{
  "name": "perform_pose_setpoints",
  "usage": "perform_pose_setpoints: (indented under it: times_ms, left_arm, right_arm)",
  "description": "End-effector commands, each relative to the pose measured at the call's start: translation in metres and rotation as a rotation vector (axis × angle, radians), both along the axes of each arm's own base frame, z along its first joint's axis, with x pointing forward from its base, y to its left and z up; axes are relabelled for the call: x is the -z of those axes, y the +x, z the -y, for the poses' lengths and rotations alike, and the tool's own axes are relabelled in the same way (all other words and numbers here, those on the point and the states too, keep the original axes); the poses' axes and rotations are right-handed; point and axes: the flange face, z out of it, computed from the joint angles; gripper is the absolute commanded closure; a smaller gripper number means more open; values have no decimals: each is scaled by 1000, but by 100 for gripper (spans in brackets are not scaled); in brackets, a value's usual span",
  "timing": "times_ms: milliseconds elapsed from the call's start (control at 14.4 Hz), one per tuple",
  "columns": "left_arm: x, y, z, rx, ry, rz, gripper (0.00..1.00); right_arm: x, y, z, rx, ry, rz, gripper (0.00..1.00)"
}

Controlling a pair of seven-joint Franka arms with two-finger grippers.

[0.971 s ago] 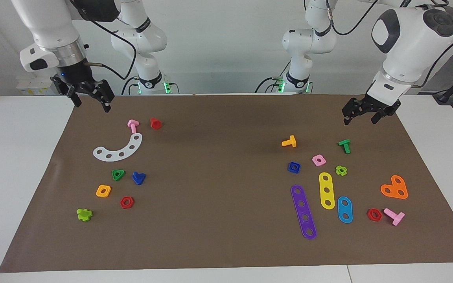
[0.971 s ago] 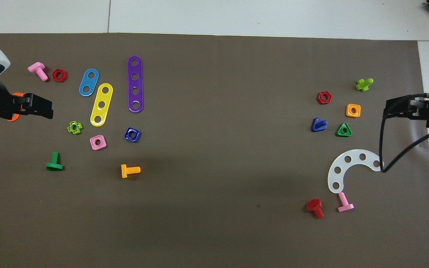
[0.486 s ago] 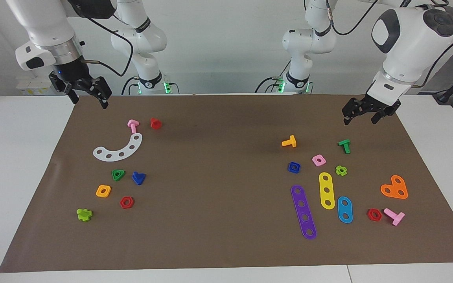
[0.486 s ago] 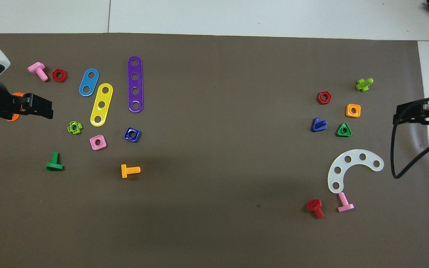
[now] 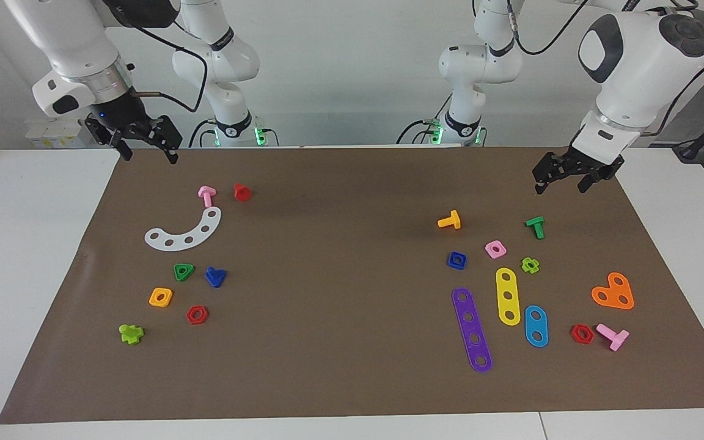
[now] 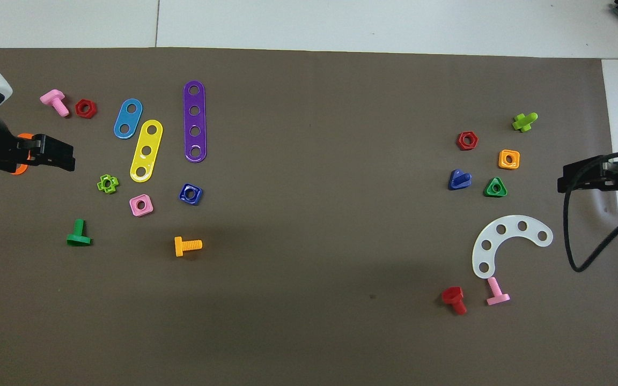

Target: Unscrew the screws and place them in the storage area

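The dark-blue bolt [image 5: 215,277] [image 6: 459,179] with its triangular head lies on the brown mat beside a green triangular nut [image 5: 184,271], toward the right arm's end. The dark-blue square nut [image 5: 456,260] [image 6: 190,193] lies apart from it toward the left arm's end, beside a pink square nut [image 5: 495,249]. My right gripper [image 5: 149,156] [image 6: 562,179] hangs open and empty over the mat's edge at its own end. My left gripper [image 5: 561,186] [image 6: 72,158] waits open and empty over the mat near a green bolt [image 5: 535,227].
A white curved strip [image 5: 184,233], pink and red bolts, orange and red nuts and a lime piece lie around the blue bolt. Purple [image 5: 472,329], yellow and blue strips, an orange heart plate [image 5: 613,292] and an orange bolt [image 5: 450,220] lie at the left arm's end.
The right gripper has drifted a little sideways above the mat's edge, staying open. The left arm and all the parts on the mat are unmoved.
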Motion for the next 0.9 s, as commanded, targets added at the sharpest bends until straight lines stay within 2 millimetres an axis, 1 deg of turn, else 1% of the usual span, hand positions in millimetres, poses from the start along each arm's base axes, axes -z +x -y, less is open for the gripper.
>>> perform_pose_setpoints:
  times_ms: [0, 833]
  left_arm:
    - [-2, -9, -5, 5, 13, 0, 0]
    - [-2, -9, -5, 5, 13, 0, 0]
  right_arm:
    - [-1, -3, 9, -24, -30, -7, 0]
    - [-4, -3, 4, -6, -18, 1, 0]
